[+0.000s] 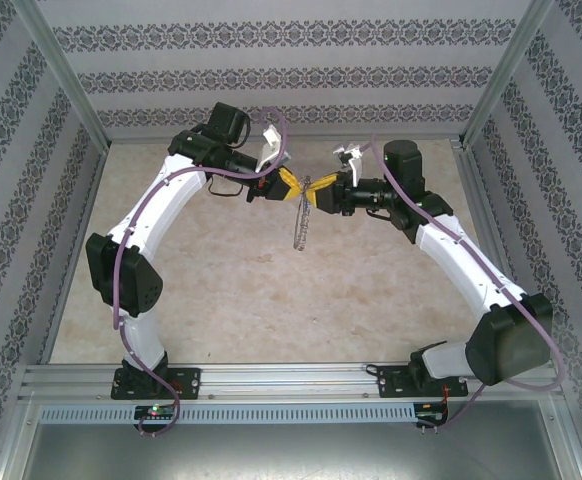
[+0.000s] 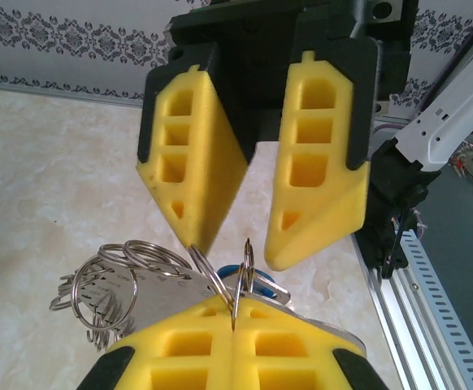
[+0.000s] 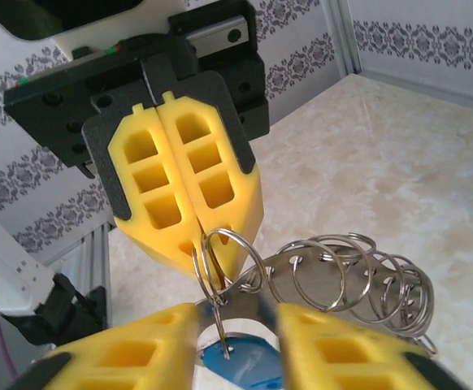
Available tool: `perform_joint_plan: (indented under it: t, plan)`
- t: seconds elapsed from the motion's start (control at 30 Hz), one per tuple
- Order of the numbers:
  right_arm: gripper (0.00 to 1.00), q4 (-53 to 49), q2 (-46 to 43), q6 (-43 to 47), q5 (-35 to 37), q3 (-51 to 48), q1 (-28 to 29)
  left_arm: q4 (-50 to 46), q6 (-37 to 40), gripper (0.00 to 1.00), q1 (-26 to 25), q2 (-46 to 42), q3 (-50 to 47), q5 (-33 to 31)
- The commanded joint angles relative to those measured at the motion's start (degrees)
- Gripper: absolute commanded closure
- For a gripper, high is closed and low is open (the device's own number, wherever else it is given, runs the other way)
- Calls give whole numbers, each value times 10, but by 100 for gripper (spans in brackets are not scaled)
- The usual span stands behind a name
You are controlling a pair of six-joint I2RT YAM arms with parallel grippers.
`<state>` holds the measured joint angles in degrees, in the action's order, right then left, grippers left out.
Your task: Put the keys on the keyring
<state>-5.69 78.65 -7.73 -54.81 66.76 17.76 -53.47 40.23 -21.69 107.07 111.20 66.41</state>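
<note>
Both grippers meet in mid-air over the table. My left gripper (image 1: pixel 288 184) (image 2: pixel 235 315) is shut on a thin split ring (image 2: pixel 238 280) of the keyring (image 1: pixel 300 225), a flat silver strip (image 2: pixel 159 286) carrying several split rings that hangs below. The key's blue head (image 2: pixel 227 270) (image 3: pixel 249 367) lies just behind that pinched ring. Facing it, my right gripper (image 1: pixel 319 190) (image 3: pixel 236 321) stands open, its yellow fingers (image 3: pixel 346 349) either side of the strip and the blue key. One of its fingertips (image 2: pixel 197 236) touches a ring. The key's blade is hidden.
The beige stone-patterned table top (image 1: pixel 271 300) lies below. Patterned walls (image 1: pixel 291 60) and aluminium posts enclose the cell. A metal rail (image 1: pixel 291 380) with both arm bases runs along the near edge.
</note>
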Motion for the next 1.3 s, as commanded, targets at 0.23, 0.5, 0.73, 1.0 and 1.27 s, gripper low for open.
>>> perform_joint_plan:
  t: [0.23, 0.5, 0.73, 1.0, 1.27]
  plan:
    - [100, 53, 4, -24, -37, -31, -11, 29, -10, 100, 1, -21, 3, 21]
    - [100, 42, 37, -25, -78, -16, -4, 37, -16, 100, 1, -22, 3, 32]
    - [100, 34, 69, -25, -116, 3, -6, 38, -17, 100, 1, -21, 0, 35]
    - [65, 38, 43, -32, -106, -5, -22, 37, -16, 100, 1, -21, -2, 34]
    - [65, 36, -24, -29, -81, -24, -42, 32, -13, 100, 1, -21, -2, 37]
